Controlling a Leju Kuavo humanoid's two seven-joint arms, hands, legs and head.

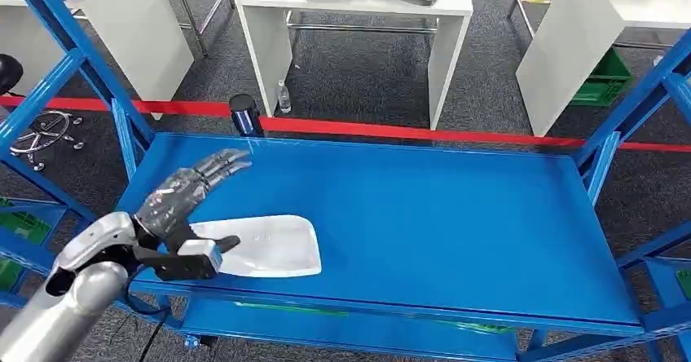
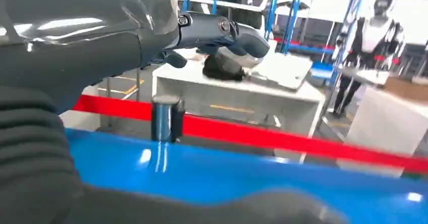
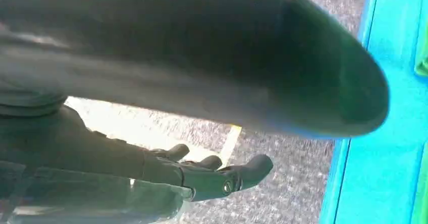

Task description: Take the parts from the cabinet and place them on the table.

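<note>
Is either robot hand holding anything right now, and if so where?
Nothing is held. The left hand hovers with fingers spread over the white part on the blue shelf; the right hand hangs empty.

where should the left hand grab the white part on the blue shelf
Grip the white part by its narrow end near the left hand, coming from the robot's left. It lies flat on the blue shelf, tapering toward that side, so fingers likely wrap the slim end more easily than the wide one.
</note>
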